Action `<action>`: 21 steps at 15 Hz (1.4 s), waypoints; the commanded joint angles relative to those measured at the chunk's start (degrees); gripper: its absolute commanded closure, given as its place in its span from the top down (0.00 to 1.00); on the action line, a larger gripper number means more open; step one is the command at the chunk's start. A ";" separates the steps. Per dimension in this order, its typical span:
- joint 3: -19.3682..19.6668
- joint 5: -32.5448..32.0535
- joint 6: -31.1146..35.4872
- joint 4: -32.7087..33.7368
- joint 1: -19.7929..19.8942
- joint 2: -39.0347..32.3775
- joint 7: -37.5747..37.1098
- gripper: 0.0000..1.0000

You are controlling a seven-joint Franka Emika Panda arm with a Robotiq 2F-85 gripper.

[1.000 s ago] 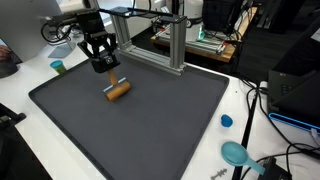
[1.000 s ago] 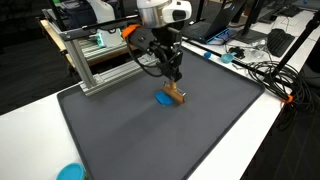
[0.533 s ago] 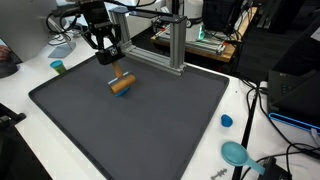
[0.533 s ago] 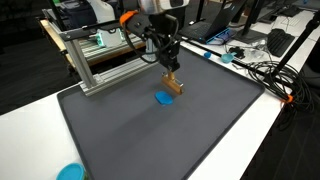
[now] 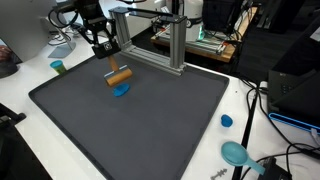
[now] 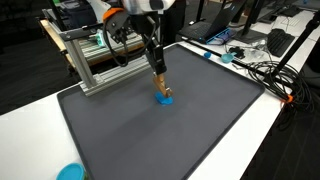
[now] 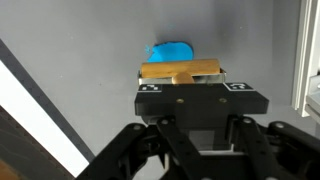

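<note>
My gripper (image 5: 108, 58) is shut on the thin stick of a brown wooden cylinder (image 5: 119, 76) and holds it just above the dark mat (image 5: 160, 130). A small flat blue piece (image 5: 122, 89) lies on the mat right under the cylinder. Both exterior views show this: the gripper (image 6: 156, 66), the cylinder (image 6: 160, 85), the blue piece (image 6: 165, 99). In the wrist view the cylinder (image 7: 160, 72) lies crosswise at the jaws (image 7: 186, 82), with the blue piece (image 7: 170, 50) beyond it.
An aluminium frame (image 5: 176, 45) stands at the mat's back edge; it also shows in an exterior view (image 6: 100, 62). A small teal cup (image 5: 58, 67), a blue cap (image 5: 227, 121) and a teal round object (image 5: 236, 153) lie on the white table. Cables (image 6: 262, 72) run nearby.
The gripper has risen and swung back towards the frame with the wooden cylinder in it. The blue piece stayed on the mat and now shows beneath.
</note>
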State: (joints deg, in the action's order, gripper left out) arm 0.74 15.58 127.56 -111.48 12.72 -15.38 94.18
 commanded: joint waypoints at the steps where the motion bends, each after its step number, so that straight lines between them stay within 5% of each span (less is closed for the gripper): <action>1: 0.42 0.05 0.15 0.13 -0.26 -0.27 -0.12 0.47; 2: 0.34 0.10 0.76 0.39 -0.25 -0.84 0.03 0.22; 21: -2.95 0.67 4.45 3.18 -0.25 -9.16 9.42 0.22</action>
State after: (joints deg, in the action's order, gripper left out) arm -0.55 15.13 131.60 -110.35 12.31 -20.90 100.79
